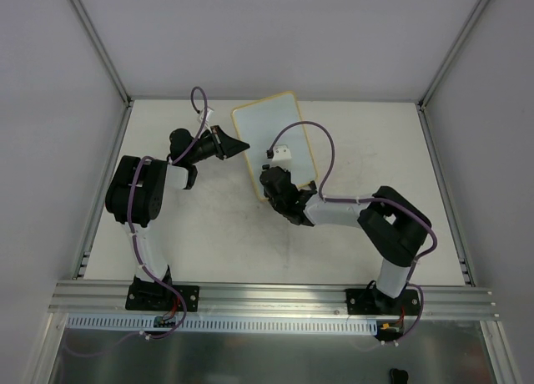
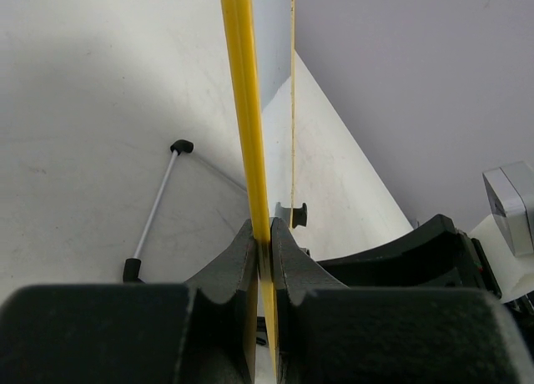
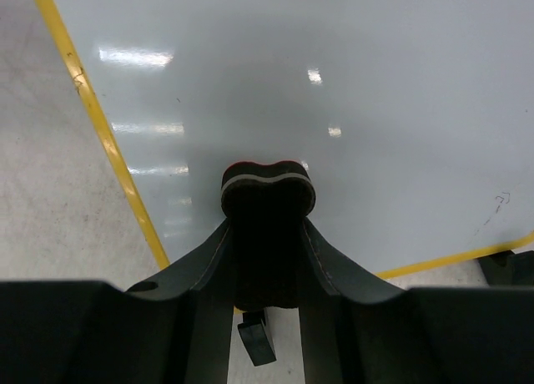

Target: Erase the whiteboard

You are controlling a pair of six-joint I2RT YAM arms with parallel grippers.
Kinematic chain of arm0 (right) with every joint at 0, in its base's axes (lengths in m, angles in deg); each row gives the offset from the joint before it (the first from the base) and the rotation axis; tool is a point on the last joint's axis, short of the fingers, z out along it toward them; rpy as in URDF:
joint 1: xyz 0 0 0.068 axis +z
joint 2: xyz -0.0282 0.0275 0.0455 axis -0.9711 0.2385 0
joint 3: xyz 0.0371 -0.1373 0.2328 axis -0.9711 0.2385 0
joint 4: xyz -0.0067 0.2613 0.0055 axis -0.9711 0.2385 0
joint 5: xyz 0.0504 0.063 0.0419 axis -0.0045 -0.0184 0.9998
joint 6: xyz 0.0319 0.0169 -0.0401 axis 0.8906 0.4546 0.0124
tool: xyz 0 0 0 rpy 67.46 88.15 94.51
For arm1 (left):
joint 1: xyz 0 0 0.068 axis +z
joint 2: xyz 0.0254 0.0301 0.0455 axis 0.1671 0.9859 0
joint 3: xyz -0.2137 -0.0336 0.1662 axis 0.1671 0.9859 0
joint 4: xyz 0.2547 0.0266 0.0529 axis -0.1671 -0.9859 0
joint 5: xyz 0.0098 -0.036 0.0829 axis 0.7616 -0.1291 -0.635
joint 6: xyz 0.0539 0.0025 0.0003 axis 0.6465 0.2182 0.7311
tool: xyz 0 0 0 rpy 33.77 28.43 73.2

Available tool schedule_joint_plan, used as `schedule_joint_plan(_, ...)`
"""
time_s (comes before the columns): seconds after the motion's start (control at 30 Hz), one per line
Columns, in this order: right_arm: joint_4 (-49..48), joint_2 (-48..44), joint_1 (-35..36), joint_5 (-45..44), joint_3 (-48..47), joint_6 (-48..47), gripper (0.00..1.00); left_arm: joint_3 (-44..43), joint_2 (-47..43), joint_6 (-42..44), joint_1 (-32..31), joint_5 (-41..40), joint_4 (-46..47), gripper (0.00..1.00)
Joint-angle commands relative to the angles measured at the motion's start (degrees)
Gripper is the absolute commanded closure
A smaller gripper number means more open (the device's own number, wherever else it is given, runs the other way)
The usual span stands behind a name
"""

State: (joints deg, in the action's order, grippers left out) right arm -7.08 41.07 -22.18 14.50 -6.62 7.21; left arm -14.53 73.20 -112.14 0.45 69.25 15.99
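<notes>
The whiteboard (image 1: 271, 121) lies at the upper centre of the top view on the pale table (image 1: 367, 150), its long axis slanted, its yellow frame rounded at the corners. Its surface reads almost clean (one faint scribble (image 3: 499, 203) shows near the lower right edge of the right wrist view). The left gripper (image 1: 242, 144) meets the board's left edge, fingers (image 2: 238, 263) pinched on the yellow frame. The right gripper (image 1: 272, 180), at the board's lower end, is clamped on a black eraser block (image 3: 267, 190) set against the white surface. A black clip foot (image 3: 258, 339) sits under the frame. A thin white rod (image 2: 157, 207) with black ends is part of the stand beneath the board.
</notes>
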Motion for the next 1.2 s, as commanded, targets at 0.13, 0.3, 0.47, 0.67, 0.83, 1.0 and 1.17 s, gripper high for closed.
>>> schedule_joint_plan(0.13, -5.06, 2.71, 1.88, 9.43, -2.22, -0.18, 1.00, 0.48, -1.31, 5.64, -1.11, 4.01, 0.42, 1.00)
schedule_joint_plan(0.3, -5.06, 1.04, 0.13, 8.99, -0.03, 0.51, 1.00, 0.57, -1.13, 5.46, -1.11, 4.10, 0.77, 1.00)
schedule_joint_plan(0.47, -5.06, -1.94, -5.14, 11.18, 4.45, 3.50, 1.00, 0.75, -1.31, 5.55, -1.11, 4.01, 0.86, 1.00)
schedule_joint_plan(0.67, -5.15, -4.93, -12.27, 13.91, 10.17, 6.31, 1.00, 0.57, -1.22, 5.46, -1.03, 4.10, 0.86, 1.00)
schedule_joint_plan(0.83, -5.24, -5.73, -16.13, 14.09, 12.63, 5.88, 1.00, 0.48, -1.39, 5.29, -1.03, 4.10, 0.94, 1.00)
schedule_joint_plan(1.0, -5.24, -5.90, -19.65, 15.05, 14.39, 6.58, 1.00, 0.66, -1.83, 5.38, -1.11, 4.19, 0.94, 1.00)
schedule_joint_plan(1.17, -5.24, -7.13, -23.87, 14.44, 16.24, 7.02, 1.00, 0.75, -1.83, 5.46, -1.11, 4.19, 0.86, 1.00)
